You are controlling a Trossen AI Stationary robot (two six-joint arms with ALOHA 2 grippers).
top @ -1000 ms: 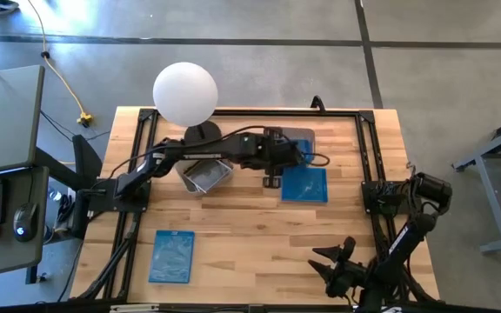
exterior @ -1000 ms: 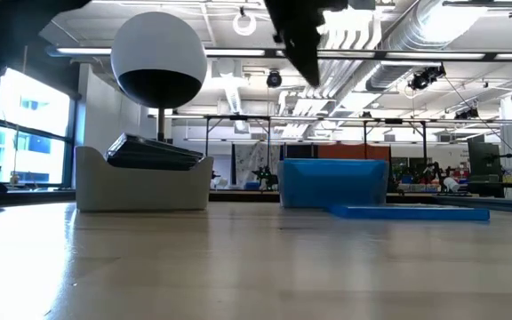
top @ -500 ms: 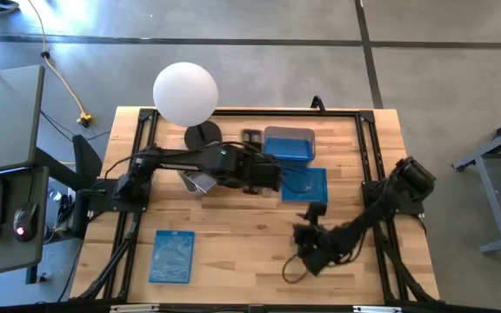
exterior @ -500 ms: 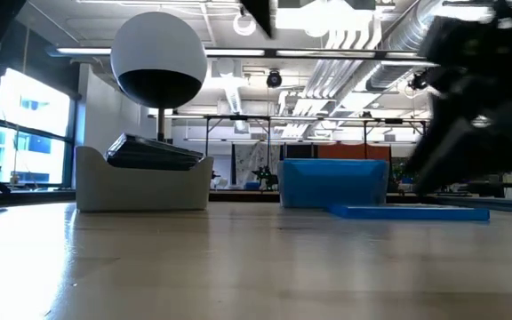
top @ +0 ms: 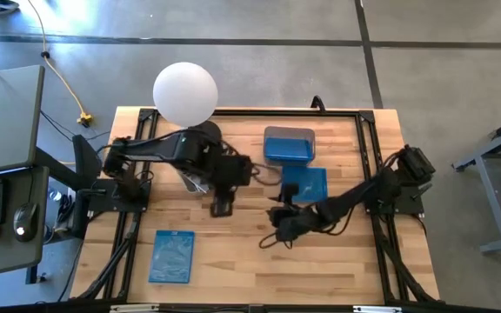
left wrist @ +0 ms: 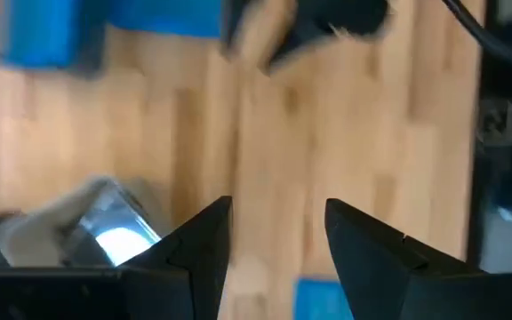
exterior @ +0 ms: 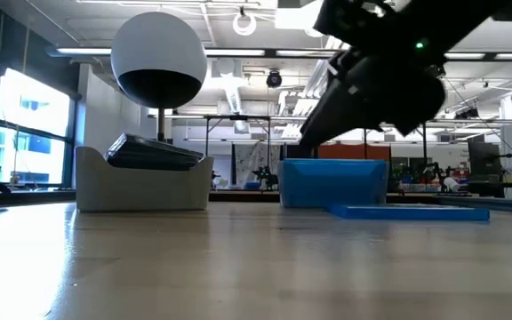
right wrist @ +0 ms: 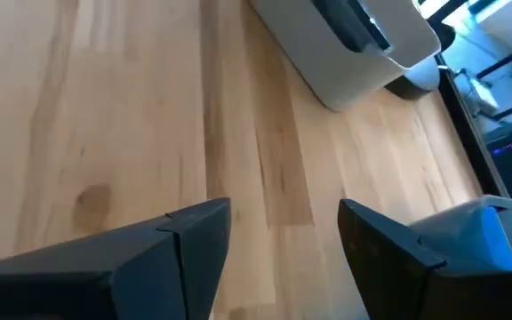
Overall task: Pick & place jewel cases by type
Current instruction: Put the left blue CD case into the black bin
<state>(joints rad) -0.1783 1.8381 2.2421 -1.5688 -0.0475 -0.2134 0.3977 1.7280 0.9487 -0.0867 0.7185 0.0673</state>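
One blue jewel case point(top: 170, 256) lies flat near the table's front left. Another blue jewel case point(top: 310, 185) lies flat just in front of the blue tub point(top: 288, 145). A dark jewel case point(exterior: 154, 151) leans inside the grey tub point(exterior: 143, 182), which my left arm half hides in the high view. My left gripper point(top: 223, 206) hangs open and empty over bare wood in front of the grey tub point(left wrist: 87, 227). My right gripper point(top: 275, 229) is open and empty too. It is low over the table's middle and points toward the grey tub point(right wrist: 354, 53).
A white globe lamp point(top: 185, 94) stands at the far edge behind the grey tub. A black frame rail point(top: 368, 139) runs around the tabletop. Bare wood point(top: 259, 269) lies between the two grippers and the near edge.
My left gripper has drawn back from the blue case, rising and going toward the table's left and near edges. My right gripper has swung from the near right corner toward the table's middle, turning as it went. Both have stayed open. No case has moved.
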